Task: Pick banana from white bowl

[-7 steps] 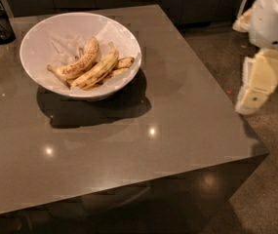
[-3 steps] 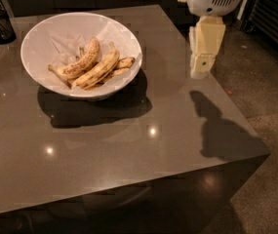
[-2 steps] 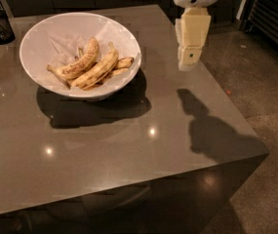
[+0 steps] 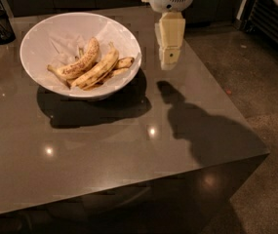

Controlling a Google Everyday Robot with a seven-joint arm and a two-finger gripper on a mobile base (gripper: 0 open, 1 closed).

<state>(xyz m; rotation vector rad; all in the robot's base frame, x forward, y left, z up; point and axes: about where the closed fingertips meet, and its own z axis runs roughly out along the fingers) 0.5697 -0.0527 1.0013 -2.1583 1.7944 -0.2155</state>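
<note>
gripper (image 4: 169, 57) hangs over table (image 4: 129, 150), open or closed unclear; banana (image 4: 99, 68) in white bowl (image 4: 35, 48) sits view-left of it, apart.

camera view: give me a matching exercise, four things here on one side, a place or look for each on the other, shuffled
Things:
1. banana
2. speckled banana
3. white bowl
4. end effector

Descriptions:
A. hangs above the table beside the white bowl, touching nothing
B. lined with crinkled white paper
C. longest, smoother yellow, lying in the white bowl
D. dense brown spots, lying just behind the longest one

Pairs: 1-C, 2-D, 3-B, 4-A
</note>
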